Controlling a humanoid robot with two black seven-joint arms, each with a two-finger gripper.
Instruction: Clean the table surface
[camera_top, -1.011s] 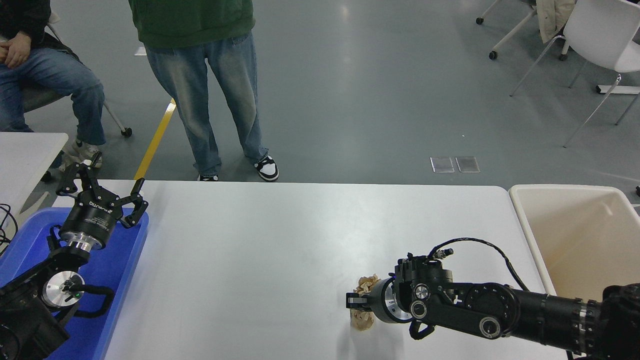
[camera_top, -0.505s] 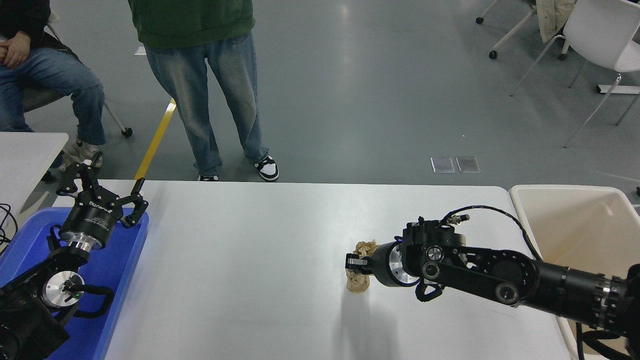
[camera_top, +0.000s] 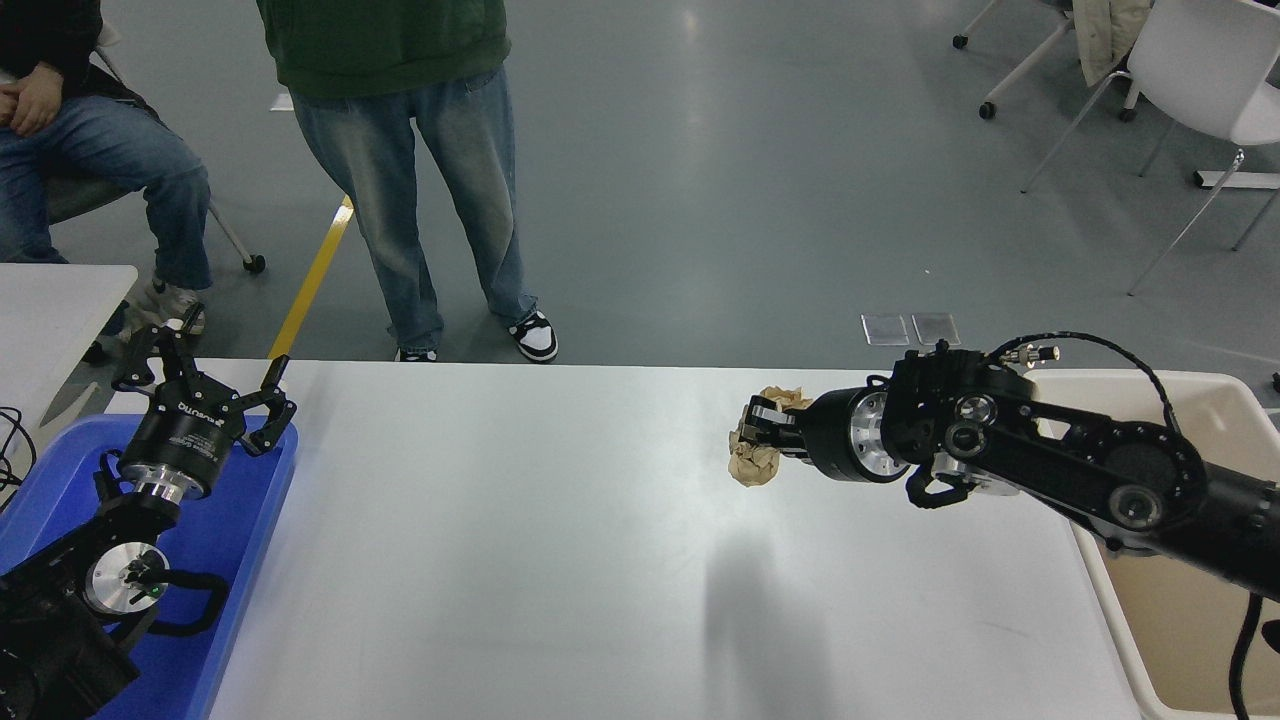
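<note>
The table surface (camera_top: 520, 520) is a wide matte white top that fills the lower half of the head view. My right gripper (camera_top: 756, 436) hangs above its right half, shut on a crumpled ball of brown paper (camera_top: 752, 462) held clear of the table, whose shadow falls on the white top below. My right arm reaches in from the right edge. My left gripper (camera_top: 200, 370) stays parked at the lower left above the blue tray, its fingers spread open and holding nothing.
A cream bin (camera_top: 1160, 470) stands against the table's right end, under my right arm. A blue plastic tray (camera_top: 240, 520) lies at the left edge. One person stands beyond the far edge and another sits at the upper left.
My right gripper has lifted the brown paper ball off the table and carried it up and toward the far right. The left arm has not moved.
</note>
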